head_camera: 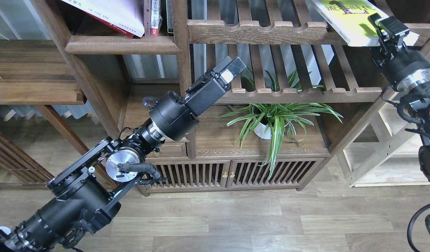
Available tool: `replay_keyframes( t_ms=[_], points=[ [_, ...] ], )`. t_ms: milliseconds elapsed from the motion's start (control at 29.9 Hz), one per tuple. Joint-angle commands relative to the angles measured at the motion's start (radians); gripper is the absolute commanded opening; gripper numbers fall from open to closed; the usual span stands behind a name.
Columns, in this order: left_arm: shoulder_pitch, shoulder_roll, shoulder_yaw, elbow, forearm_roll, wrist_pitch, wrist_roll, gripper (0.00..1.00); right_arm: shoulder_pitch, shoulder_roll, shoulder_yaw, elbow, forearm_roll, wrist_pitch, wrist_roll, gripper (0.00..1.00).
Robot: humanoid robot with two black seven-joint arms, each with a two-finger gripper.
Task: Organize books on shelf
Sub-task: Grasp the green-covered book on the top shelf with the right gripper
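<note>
Two of the books, the white book (pixel 110 14) and the dark red book (pixel 111 26) beneath it, already lie slanted on the shelf (pixel 122 44) at the upper left, leaning beside a few narrow upright spines (pixel 155 17), so that part looks done, though they rest crooked rather than squared. The yellow-green book (pixel 351 21) is the one left: it lies on the slatted rack (pixel 256 31) at the upper right, its lower corner jutting past the scalloped rail, well apart from the shelf. The right gripper (pixel 388 26) is at that corner with its fingers closed narrowly on the book's edge, so by my judgement the carry across is what remains. The left gripper (pixel 232 68) points up toward the middle of the unit, holding nothing; how far its fingers are open, end-on I cannot tell for sure. In the way stand the wooden post (pixel 181 70) between shelf and rack, and the left arm itself; a potted plant (pixel 270 122) sits below on the cabinet top (pixel 305 143)
</note>
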Motion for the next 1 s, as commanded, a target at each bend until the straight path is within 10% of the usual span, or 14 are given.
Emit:
replay_keyframes(
  t_ms=[0,535,970],
  points=[
    [0.0,0.001,-0.002,0.0,-0.002,0.0,0.0,0.99,0.0,0.005,0.0,0.0,0.001,0.002,0.002,0.51],
    [-0.003,0.002,-0.006,-0.002,-0.002,0.0,0.002,0.99,-0.003,0.025,0.022,0.0,0.007,0.111,0.003,0.07],
    [-0.006,0.004,-0.014,0.003,-0.002,0.0,0.002,0.99,-0.049,0.032,0.102,0.031,0.131,0.223,0.003,0.04]
  ],
)
